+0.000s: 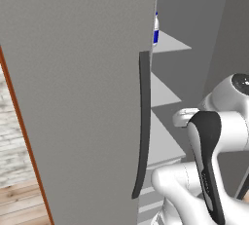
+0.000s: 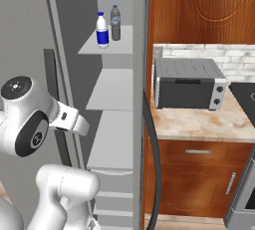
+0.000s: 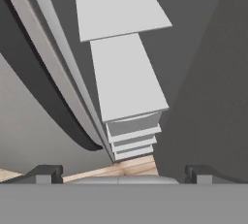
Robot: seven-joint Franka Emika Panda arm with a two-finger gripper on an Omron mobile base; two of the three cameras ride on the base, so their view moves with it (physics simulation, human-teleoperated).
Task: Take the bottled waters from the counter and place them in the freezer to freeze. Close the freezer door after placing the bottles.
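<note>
Both small water bottles were seen standing side by side on the top pale shelf (image 2: 112,42) inside the tall flat-grey freezer (image 2: 74,5). The clear-white bottle with the blue label and blue cap (image 2: 102,30) was placed in front, and the dull grey see-through bottle with the narrow neck (image 2: 115,23) was placed just beside it, a little further back. A bit of the blue label could also be spotted past the door edge in the left base view. No bottle was left on the beige marbled stone counter (image 2: 199,124), where a small grey toaster oven (image 2: 188,83) was standing.

So the putting-away part was judged to be done. The tall plain grey freezer door (image 1: 78,97) with its long dark bar handle (image 1: 142,121) was found swung wide open, so the closing was not yet done.

The two-finger claw (image 3: 124,175) was held spread wide with nothing in it, pointed down along the lower shelves. It was judged that the door needed to be pushed shut next.
</note>
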